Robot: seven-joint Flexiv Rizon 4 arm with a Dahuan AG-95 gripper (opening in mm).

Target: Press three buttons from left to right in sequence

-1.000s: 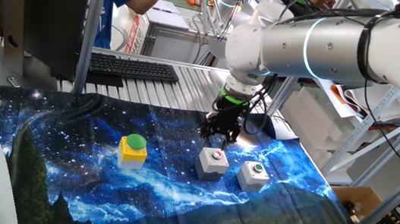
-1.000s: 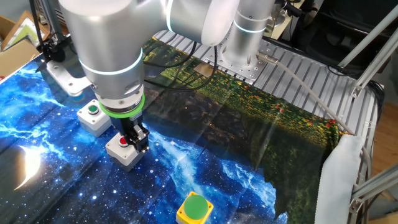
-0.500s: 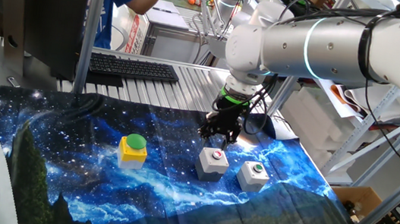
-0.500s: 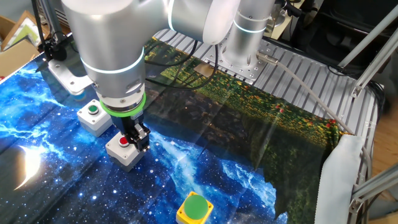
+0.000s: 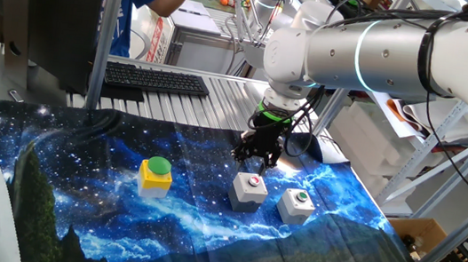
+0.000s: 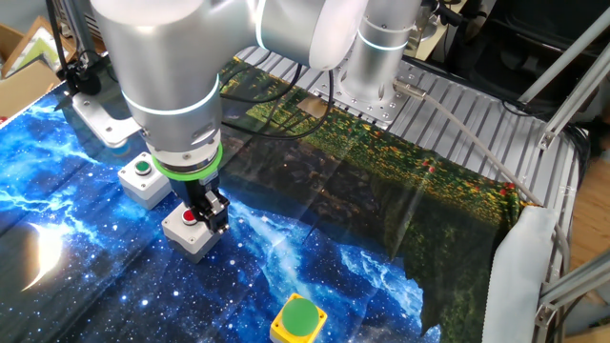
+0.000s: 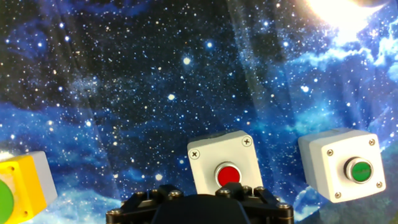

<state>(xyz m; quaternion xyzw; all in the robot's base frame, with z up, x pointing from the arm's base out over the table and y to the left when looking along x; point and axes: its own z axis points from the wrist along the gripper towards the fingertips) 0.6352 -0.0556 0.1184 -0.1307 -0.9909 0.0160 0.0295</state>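
Red-button box (image 6: 190,232) — directly beneath pincer (image 6: 212,221)

Bench (image 5: 221,89) draped in a starry blue galaxy-print cloth (image 5: 101,195), bearing a yellow green-domed button box (image 5: 155,176), a grey red-button box (image 5: 249,191) and a grey green-button box (image 5: 296,205).

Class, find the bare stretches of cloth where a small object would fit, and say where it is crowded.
Free: the cloth left of the yellow box, and the near strip in front of all three boxes. Crowded: around the red-button box and green-button box, where the gripper hangs.
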